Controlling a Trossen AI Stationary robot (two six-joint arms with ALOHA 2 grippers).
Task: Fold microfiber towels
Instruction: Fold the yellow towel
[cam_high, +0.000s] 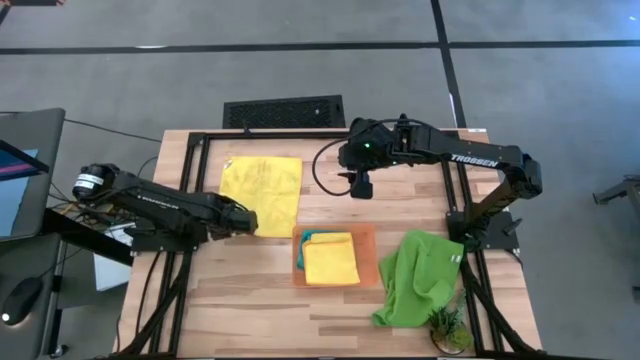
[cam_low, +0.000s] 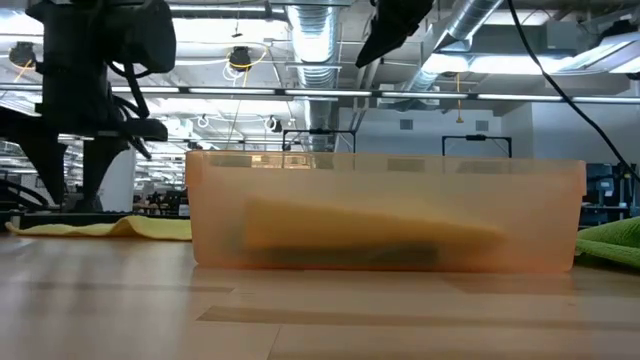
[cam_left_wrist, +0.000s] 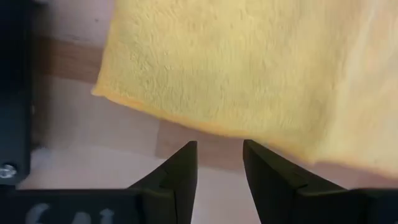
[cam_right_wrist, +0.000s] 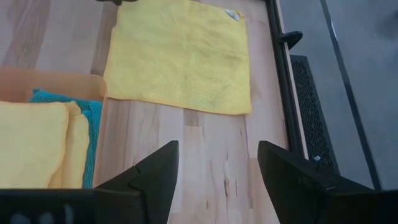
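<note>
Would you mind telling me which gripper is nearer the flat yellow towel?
Left. The left gripper sits at the flat yellow towel's near corner; the right gripper hovers apart, off its right side.

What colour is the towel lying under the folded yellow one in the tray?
Teal; its edge shows best in the right wrist view.
</note>
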